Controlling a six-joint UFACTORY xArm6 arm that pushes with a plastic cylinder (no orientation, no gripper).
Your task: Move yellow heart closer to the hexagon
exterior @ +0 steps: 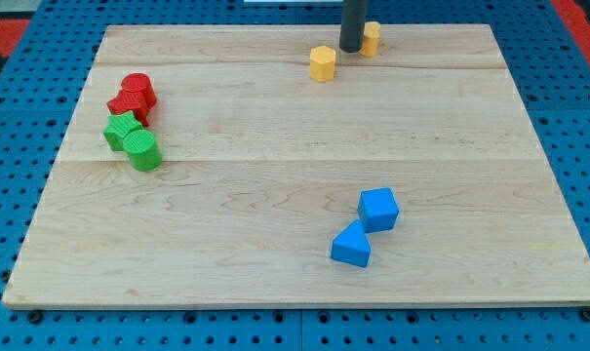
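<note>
Blocks: two yellow (322,63), two red (134,96), two green (132,141), two blue (366,227).

Worktop (275,185): you see a pale wooden board, lying on a blue perforated base (12,195).
Top edge: your yellow hexagon (322,63) sits apart from the yellow heart (372,38), which is partly hidden behind the rod.
My tip (352,49): it rests on the board just beside the heart, on its left.
Left side: you have two red blocks (134,97) and two green blocks (132,140), clustered close.
Lower right: a blue cube (378,209) touches a blue wedge (351,245).
</note>
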